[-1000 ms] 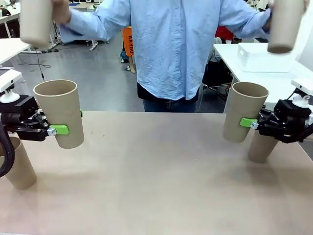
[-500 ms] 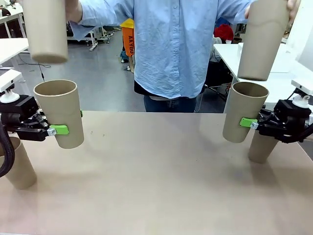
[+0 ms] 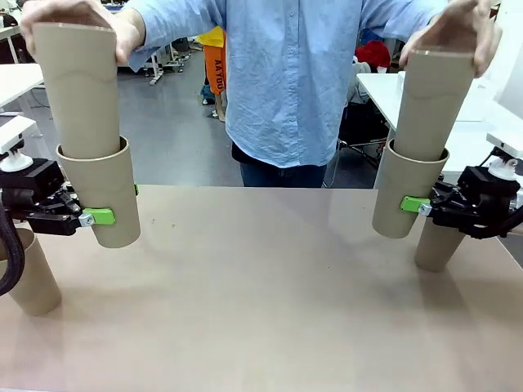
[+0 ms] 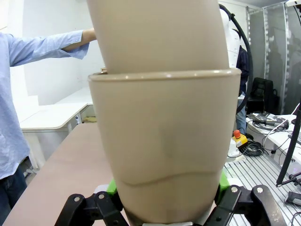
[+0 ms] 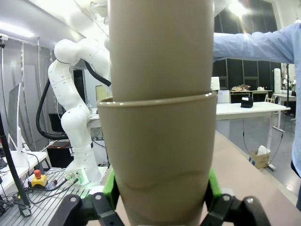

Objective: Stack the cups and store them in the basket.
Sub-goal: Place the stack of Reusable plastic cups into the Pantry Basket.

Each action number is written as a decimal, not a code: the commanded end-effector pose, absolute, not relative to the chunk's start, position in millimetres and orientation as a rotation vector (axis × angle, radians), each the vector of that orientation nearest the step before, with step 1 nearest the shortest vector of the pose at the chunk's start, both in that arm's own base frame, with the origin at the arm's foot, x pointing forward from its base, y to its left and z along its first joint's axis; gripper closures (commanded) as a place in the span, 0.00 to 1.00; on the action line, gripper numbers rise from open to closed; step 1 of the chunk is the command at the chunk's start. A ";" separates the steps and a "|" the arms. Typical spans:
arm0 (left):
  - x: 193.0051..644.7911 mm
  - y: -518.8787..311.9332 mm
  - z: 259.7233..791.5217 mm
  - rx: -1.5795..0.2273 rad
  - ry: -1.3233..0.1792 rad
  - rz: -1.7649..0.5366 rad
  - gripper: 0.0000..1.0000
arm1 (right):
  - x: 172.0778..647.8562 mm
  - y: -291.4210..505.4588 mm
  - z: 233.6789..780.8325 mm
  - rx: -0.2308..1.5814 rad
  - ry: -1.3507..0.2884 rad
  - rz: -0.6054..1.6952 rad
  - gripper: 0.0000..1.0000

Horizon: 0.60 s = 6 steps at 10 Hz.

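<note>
Above the table point(image 3: 270, 302), the left end effector point(image 3: 106, 216) pinches one cup point(image 3: 102, 184) upright, the right end effector point(image 3: 402, 206) another cup point(image 3: 409, 175), mouths up so the person point(image 3: 294, 82) can nest two more cups point(image 3: 78, 90).

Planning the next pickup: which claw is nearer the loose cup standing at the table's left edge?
Left. The left claw hangs just above and beside that cup; the right claw is far across, at the opposite side.

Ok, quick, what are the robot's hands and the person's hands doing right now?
Left hand: shut on left cup.
Right hand: shut on right cup.
Person's hands: each holding a top cup, partly nested.
</note>
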<state>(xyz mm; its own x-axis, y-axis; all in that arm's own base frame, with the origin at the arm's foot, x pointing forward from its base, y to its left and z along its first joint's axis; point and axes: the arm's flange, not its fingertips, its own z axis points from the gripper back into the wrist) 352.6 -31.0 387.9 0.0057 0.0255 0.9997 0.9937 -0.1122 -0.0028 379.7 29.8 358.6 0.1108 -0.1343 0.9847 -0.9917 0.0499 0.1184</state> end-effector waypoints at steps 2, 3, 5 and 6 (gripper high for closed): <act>352.6 -30.6 390.5 -1.315 -1.175 -1.272 0.17 | 380.9 30.0 361.7 1.310 -1.260 1.012 0.13; 352.6 -30.6 390.5 -1.315 -1.175 -1.272 0.17 | 380.9 30.0 361.7 1.310 -1.260 1.012 0.13; 352.6 -30.6 390.5 -1.315 -1.175 -1.272 0.17 | 380.9 30.0 361.7 1.310 -1.260 1.012 0.13; 352.6 -30.6 390.5 -1.315 -1.175 -1.272 0.17 | 380.9 30.0 361.7 1.310 -1.260 1.012 0.13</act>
